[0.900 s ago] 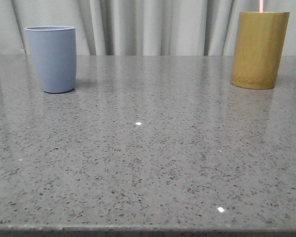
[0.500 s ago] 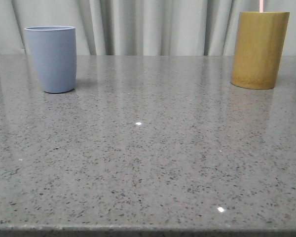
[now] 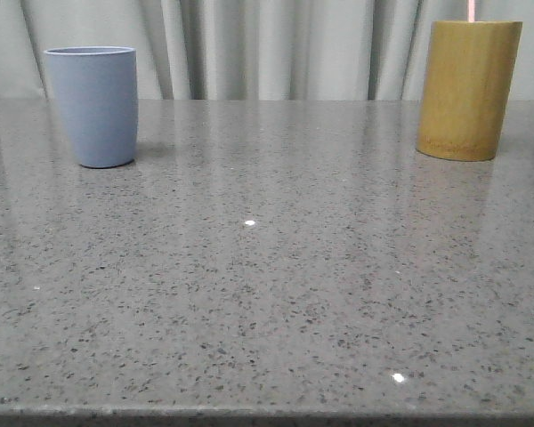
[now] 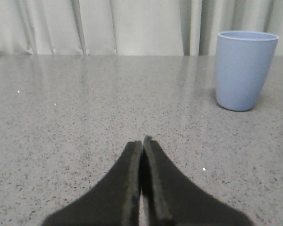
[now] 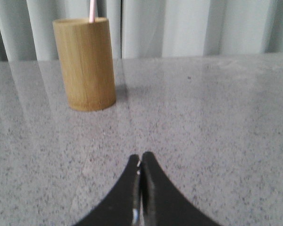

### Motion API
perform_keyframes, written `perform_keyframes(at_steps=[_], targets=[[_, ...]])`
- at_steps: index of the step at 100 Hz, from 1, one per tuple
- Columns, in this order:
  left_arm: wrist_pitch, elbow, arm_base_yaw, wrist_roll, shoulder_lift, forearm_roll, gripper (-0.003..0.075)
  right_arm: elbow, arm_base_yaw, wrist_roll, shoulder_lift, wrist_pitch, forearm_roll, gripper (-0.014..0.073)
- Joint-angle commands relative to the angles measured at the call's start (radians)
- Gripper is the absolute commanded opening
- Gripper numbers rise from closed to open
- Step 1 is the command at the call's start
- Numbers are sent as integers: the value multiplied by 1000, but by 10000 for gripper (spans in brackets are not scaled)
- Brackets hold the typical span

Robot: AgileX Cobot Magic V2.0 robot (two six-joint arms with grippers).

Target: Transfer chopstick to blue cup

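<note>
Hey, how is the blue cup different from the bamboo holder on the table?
The blue cup is pale matte blue and narrows toward its base; the bamboo holder is yellow-brown and straight-sided. The holder stands taller than the cup. A pink chopstick sticks out of the holder, while nothing shows above the cup's rim. The cup is on the left of the table, the holder on the right. Both stand upright near the far edge.

Bright, even light all round — soft and diffuse, shadows faint. The polished table point(image 3: 267, 294) throws small white glints and pale streaked reflections of the curtain point(image 3: 276, 49). The cup point(image 3: 93, 107) casts a weak shadow to its right. Wrist views look softer — the fingers point(image 4: 132, 188) sit blurred up close.
</note>
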Motion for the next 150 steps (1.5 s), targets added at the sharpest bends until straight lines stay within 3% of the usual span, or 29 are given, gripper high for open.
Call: perform_keyframes(at_steps=[1,33,60,120,127,135,150], targets=[[-114,8,0,-1,-33,2,-19,0,-5,-3,-22,-129,-6,-62],[-114,-16,0,-1,-33,-76,-19,-29,-4,-3,-22,-118,-6,-62],[84,-233,0,-1,30,-76,-19,-239,-4,-3,71,168,-6,-62],[221,-714,-1,-1,567,-76,-13,-717,-4,-4,533,381,0,-57],[226,-755,-1,-1,630,-76,19,-745,-4,-4,574,381,0,-46],[245,-796,-1,-1,697,-78,110,-774,-4,-4,608,380,0,17],[247,-850,-1,-1,777,-84,322,-820,-4,-4,657,380,0,252]])
